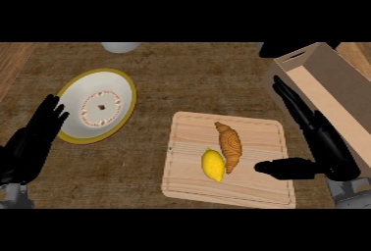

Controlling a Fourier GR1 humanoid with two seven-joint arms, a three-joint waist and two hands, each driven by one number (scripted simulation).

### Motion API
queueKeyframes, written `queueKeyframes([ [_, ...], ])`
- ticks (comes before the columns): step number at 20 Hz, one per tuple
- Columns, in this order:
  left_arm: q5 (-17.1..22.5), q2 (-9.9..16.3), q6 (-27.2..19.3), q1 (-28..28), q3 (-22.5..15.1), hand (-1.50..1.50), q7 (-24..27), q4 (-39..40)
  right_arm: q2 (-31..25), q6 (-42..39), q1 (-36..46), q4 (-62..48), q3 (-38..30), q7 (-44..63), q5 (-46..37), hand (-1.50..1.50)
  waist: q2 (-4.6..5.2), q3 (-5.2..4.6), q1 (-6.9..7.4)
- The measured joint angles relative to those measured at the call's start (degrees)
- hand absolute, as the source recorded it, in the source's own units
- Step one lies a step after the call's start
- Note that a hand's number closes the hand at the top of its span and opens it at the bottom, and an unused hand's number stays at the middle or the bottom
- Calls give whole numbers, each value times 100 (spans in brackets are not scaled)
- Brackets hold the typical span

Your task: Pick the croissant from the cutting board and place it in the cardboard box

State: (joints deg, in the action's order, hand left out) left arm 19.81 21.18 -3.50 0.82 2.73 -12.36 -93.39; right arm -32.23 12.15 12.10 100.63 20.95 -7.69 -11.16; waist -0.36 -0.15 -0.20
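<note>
- The croissant [229, 146] lies on the board [257, 188], near its middle, and a lemon [212, 165] lies just beside it on the left — they seem to touch.
- The right hand [319, 147] is near the croissant at its right, with fingers straight and thumb spread wide, and it holds nothing.
- The box [326, 90] stands open behind this hand.
- I judge the step is the approach: next the hand must close around the croissant only, not the lemon.
- The left hand [29, 142] rests open at the left edge, beside a plate [124, 83].
- Count: one croissant, one lemon, one board, one box, one plate.
</note>
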Motion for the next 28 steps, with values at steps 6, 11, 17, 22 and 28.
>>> queueKeyframes([
  [6,57,58,99,11,50,0,-42,19,-836,-919,411,387,666,1857,-1197,-150,-21,-25,18],
  [11,82,57,156,88,55,0,-72,49,-714,-2058,1056,600,1321,3626,-1685,-150,3,-21,101],
  [17,3,-28,111,88,0,0,-157,-67,173,-3253,1754,277,1698,5269,-1635,-150,24,-1,114],
  [22,-52,-102,163,64,75,0,-98,-14,936,-3713,1978,-134,1621,5881,-1561,-150,32,8,78],
  [28,-101,-186,219,23,144,0,-149,-90,1249,-4128,2000,-317,1387,5979,-1538,-150,31,12,49],
])
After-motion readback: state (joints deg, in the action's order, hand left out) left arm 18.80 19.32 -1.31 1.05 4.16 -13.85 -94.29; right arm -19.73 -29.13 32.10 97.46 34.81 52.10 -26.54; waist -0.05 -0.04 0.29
